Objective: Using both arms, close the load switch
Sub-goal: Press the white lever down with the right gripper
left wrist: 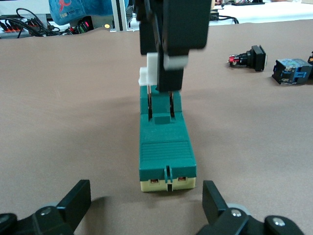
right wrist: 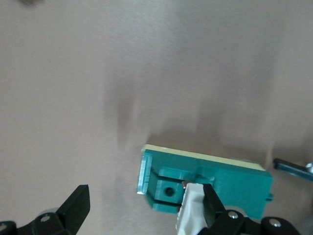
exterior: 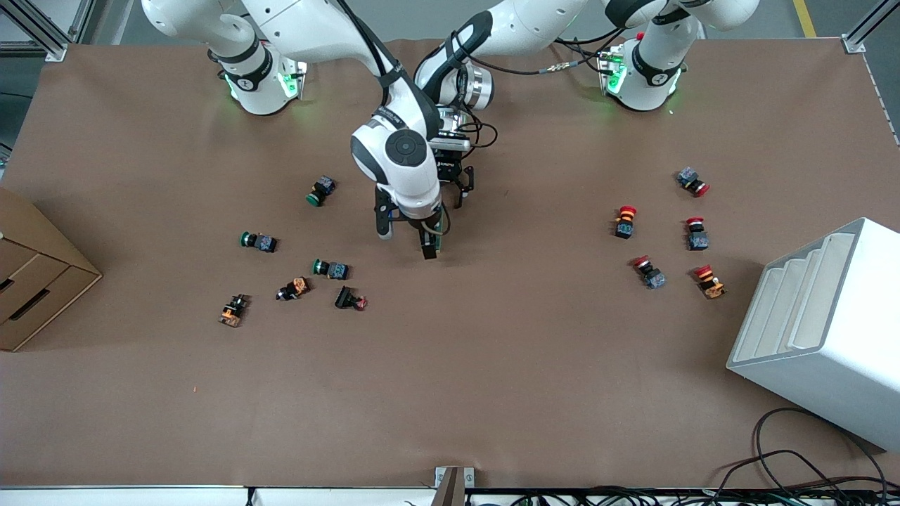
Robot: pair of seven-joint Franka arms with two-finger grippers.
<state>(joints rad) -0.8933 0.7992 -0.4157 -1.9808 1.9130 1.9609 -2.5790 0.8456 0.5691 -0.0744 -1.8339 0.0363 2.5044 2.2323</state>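
Lying flat, dark green load switch [left wrist: 165, 147], white lever under released right gripper [right wrist: 142, 205]; left gripper [left wrist: 146, 205] released.

From my remote seat, I saw the brown table [exterior: 492, 393] evenly lit, a cardboard box [exterior: 31, 274] at one end, a white stepped rack [exterior: 830, 330] at the other, and black cables [exterior: 794, 471] trailing along its near edge.

You are working in a robotics lab: aluminium-profile frame posts [exterior: 42, 31] and loose black cables [exterior: 808, 464] border your brown paper-covered desk [exterior: 492, 386].
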